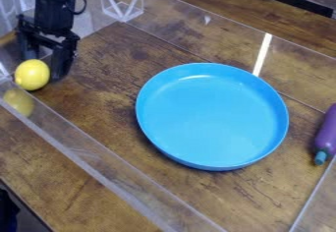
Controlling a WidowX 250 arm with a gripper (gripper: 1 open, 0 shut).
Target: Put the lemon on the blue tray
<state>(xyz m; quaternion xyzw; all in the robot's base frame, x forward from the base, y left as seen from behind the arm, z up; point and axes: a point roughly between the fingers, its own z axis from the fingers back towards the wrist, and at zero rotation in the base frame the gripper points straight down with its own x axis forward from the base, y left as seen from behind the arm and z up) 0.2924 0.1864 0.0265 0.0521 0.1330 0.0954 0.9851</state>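
Soft, low-resolution view; bright glare streak on table [264,51].

the robot arm [55,5] is showing as a black, blocky column ending in a dark gripper [45,57] with two stubby fingers; a black cable loop is sticking out near its top.

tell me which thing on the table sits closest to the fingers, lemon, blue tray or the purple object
The lemon. It lies right beside the open gripper at the left edge of the table, while the blue tray sits mid-table and the purple object lies at the far right edge.
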